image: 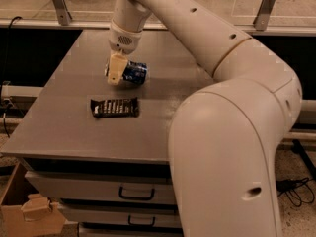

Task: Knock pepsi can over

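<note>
a cardboard box sits on the floor, below and well to the left of the candy bar, beside the drawers under the counter. the candy bar itself lies flat on the grey counter, long side running left to right, in a dark wrapper with pale markings, nearer the front edge than the back.

just behind the candy bar, further back on the counter, hangs the gripper. its tan tip points down and comes close to the counter top, apart from the candy bar with bare grey surface between them. how wide or narrow its grasp stands cannot be told from here, nor whether it grips anything.

the pepsi can is behind the candy bar too, a little right of the bar's middle. it is on its side just above the counter, dark blue with light marks, its left end tucked behind the tan tip so that the two look to be touching or just beside each other.

right of the candy bar the white arm fills the view, rising from a broad rounded body in front of the counter and bending back over it to the gripper. far right of the candy bar, dark cables lie on the floor.
</note>
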Controlling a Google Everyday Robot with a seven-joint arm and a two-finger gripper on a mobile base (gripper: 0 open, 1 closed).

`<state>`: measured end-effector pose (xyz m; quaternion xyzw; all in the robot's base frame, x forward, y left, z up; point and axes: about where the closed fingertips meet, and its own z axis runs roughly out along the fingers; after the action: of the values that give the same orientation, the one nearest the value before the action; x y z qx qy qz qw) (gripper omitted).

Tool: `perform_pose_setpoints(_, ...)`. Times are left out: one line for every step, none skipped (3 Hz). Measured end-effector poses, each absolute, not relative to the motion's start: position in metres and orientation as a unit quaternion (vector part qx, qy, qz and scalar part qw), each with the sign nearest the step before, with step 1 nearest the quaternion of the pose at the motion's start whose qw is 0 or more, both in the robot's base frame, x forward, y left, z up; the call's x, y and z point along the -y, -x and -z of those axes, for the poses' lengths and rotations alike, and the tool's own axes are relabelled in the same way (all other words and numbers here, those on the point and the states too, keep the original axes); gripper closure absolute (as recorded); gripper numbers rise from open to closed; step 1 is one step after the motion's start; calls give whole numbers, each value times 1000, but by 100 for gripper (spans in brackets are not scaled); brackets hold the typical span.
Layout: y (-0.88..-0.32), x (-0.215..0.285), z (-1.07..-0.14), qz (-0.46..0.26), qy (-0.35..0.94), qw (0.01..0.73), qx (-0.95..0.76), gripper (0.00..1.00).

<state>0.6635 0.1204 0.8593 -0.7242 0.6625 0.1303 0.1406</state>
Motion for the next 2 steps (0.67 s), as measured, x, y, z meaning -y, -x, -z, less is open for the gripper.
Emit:
perform_pose_setpoints(-660, -135, -861, -139, 735, 142, -648, 4)
perform_pose_setpoints(-658, -137, -861, -142, 737, 144, -645, 0)
